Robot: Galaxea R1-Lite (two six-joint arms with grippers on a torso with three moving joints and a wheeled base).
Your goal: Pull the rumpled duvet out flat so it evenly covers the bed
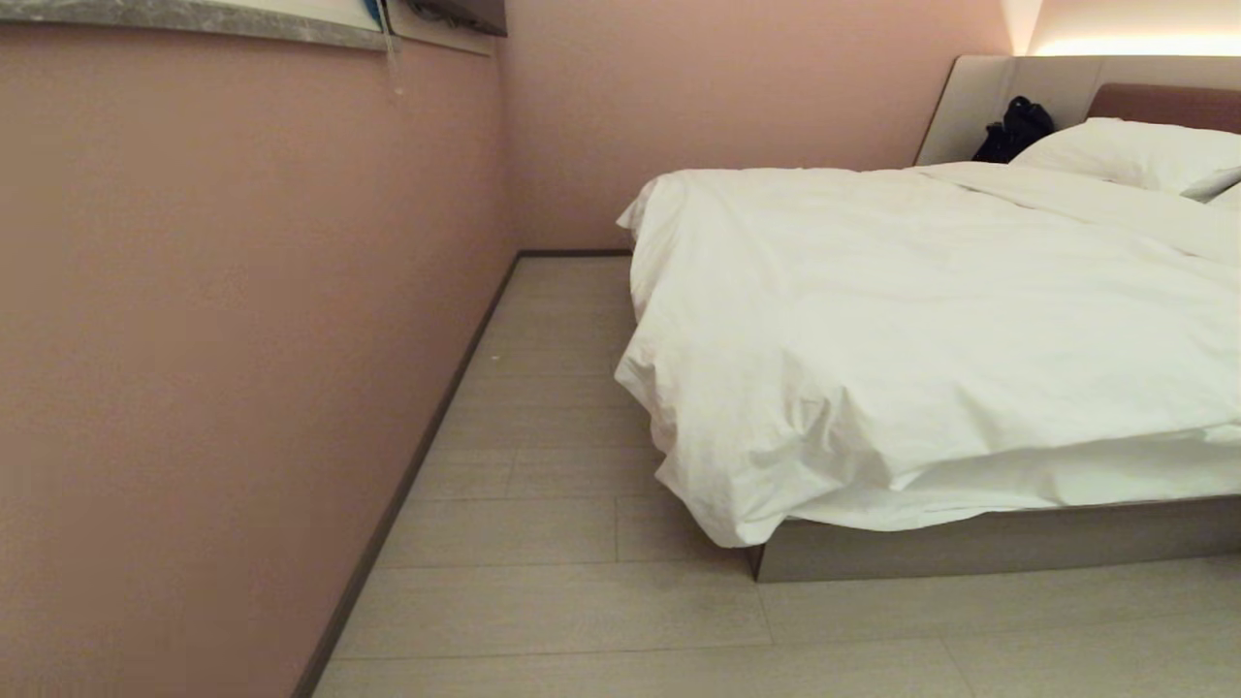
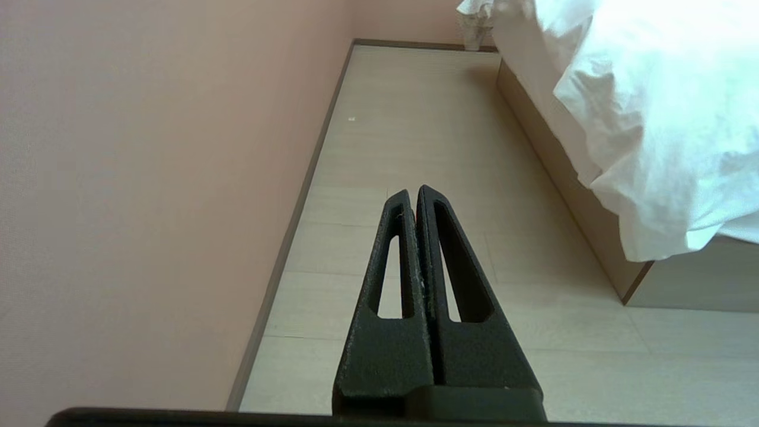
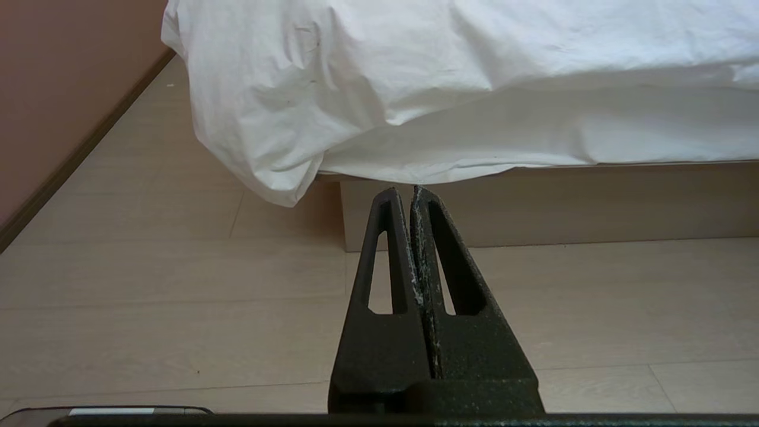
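The white duvet (image 1: 921,320) lies over the bed (image 1: 999,538) at the right of the head view, creased, with its near left corner hanging over the base almost to the floor. That drooping corner also shows as the duvet (image 2: 646,136) in the left wrist view and the duvet (image 3: 267,118) in the right wrist view. Neither arm appears in the head view. My left gripper (image 2: 413,193) is shut and empty above the floor, to the left of the bed corner. My right gripper (image 3: 405,191) is shut and empty, pointing at the bed base (image 3: 563,201) from a short distance.
A pink wall (image 1: 223,339) runs along the left, leaving a strip of pale wood floor (image 1: 553,407) between it and the bed. White pillows (image 1: 1134,155) and a dark bag (image 1: 1013,128) sit by the headboard. More floor lies in front of the bed's foot.
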